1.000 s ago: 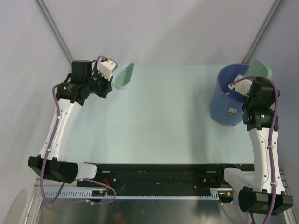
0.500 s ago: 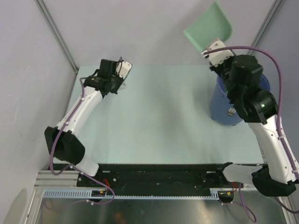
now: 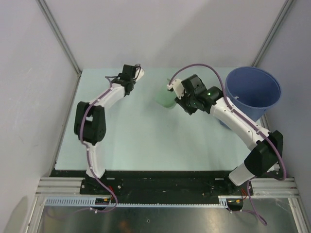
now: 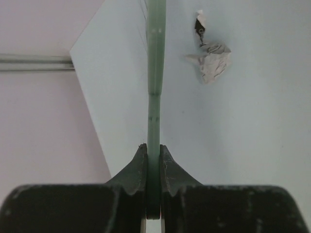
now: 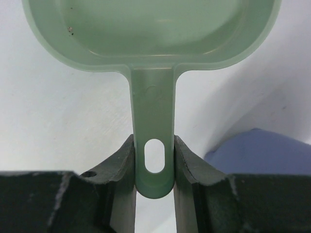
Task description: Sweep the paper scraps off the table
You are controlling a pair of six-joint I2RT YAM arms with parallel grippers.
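Down from above the bucket (image 3: 252,87) has come the dustpan (image 3: 164,97), now near the middle of the counter's (image 3: 146,141) far edge, right jaws clamped on its handle. Left jaws pinch a thin green blade (image 4: 156,73); paper scraps (image 4: 210,63) lie just beside it, away from the far-left corner.

Two paper scraps (image 4: 212,64) are seen, ahead and right of the left jaws. There is one dustpan (image 5: 150,29) between the right jaws and one green blade (image 4: 156,73) between the left jaws. There is also one blue bucket (image 3: 252,69).
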